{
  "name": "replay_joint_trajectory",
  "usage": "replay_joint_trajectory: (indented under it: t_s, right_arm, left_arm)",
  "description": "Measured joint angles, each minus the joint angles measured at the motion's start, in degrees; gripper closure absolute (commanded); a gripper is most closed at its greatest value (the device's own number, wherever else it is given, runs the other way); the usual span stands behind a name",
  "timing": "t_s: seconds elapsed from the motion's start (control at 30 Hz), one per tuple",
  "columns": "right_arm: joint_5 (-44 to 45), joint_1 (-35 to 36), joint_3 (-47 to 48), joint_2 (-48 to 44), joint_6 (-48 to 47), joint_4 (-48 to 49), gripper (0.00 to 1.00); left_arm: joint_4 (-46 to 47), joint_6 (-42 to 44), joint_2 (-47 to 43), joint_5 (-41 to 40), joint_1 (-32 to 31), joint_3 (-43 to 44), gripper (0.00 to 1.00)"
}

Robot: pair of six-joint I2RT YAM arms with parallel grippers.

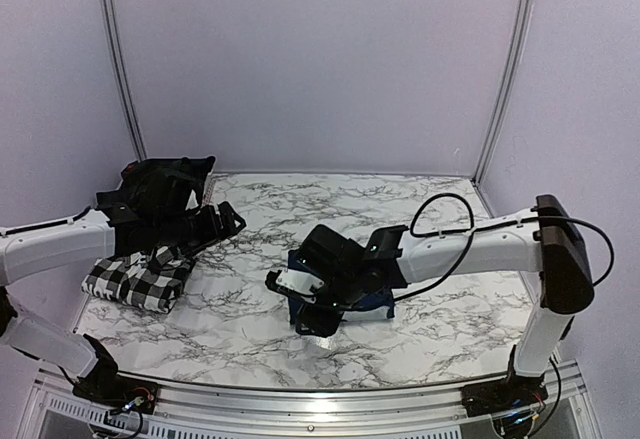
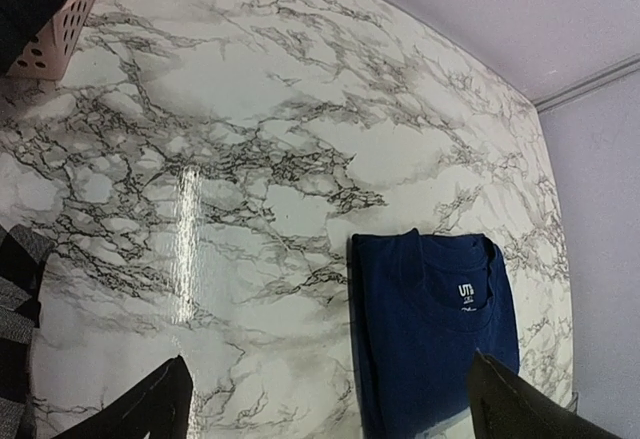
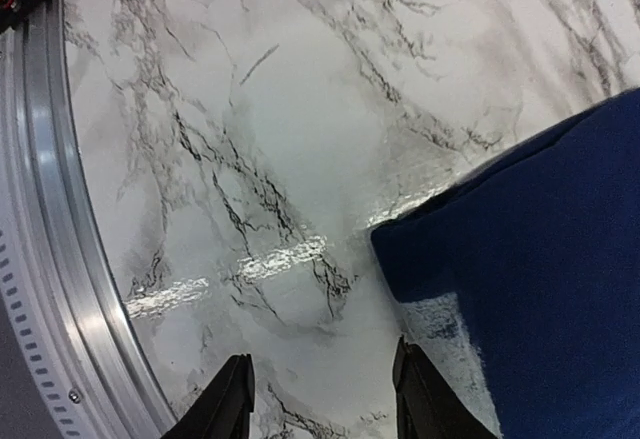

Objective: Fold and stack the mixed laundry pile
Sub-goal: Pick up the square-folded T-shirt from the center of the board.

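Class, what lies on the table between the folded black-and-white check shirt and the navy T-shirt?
Only bare marble tabletop separates the check shirt and the navy T-shirt; the top external and left wrist views both show that stretch.

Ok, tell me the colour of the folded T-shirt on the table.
The T-shirt is plain navy blue, clearest in the left wrist view.

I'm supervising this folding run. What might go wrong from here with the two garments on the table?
The right tool hangs open at the corner of the folded navy T-shirt; a pinch there may catch only the top layer and pull the fold apart. The checked shirt lies near the table's left edge under the left arm, so a sweep might push it off.
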Motion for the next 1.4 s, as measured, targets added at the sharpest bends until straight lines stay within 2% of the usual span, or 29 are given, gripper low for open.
replay_joint_trajectory:
  t_s: [0.27,0.53,0.77,0.83,0.9,0.97,1.03,1.23,1.4]
  right_arm:
    - [4.0,0.83,5.16,9.75,0.94,-1.4,0.58]
    - [9.92,2.56,13.66,11.56,0.5,-4.02,0.58]
    - [13.14,3.3,13.92,13.75,-0.15,-4.81,0.59]
    - [14.12,3.32,12.83,15.17,-0.2,-4.79,0.62]
    - [15.41,3.32,11.63,16.74,-0.48,-4.5,0.71]
    - [16.76,3.41,11.56,16.74,-0.68,-3.76,0.82]
    - [17.92,3.45,11.54,16.81,-0.61,-3.56,0.99]
    - [18.23,3.39,10.86,15.78,-1.51,-2.29,1.0]
    - [13.7,1.97,3.21,8.31,-1.88,3.67,1.0]
  left_arm:
    - [0.07,-0.24,-1.46,2.36,0.17,-5.27,0.01]
    - [0.28,-0.2,-4.39,3.82,1.46,-6.8,0.01]
    - [0.42,-0.26,-4.17,4.74,2.91,-6.8,0.01]
    - [0.76,-0.61,-3.43,5.27,3.13,-6.8,0.01]
    - [1.16,-1.22,-2.27,5.81,3.28,-6.86,0.01]
    - [2.03,-2.01,-1.25,6.45,3.32,-7.37,0.01]
    - [2.95,-2.91,-0.57,7.04,3.37,-8.35,0.01]
    - [8.76,-6.23,2.32,9.77,3.41,-11.96,0.01]
    - [18.01,-13.14,8.0,14.69,2.97,-15.26,0.01]
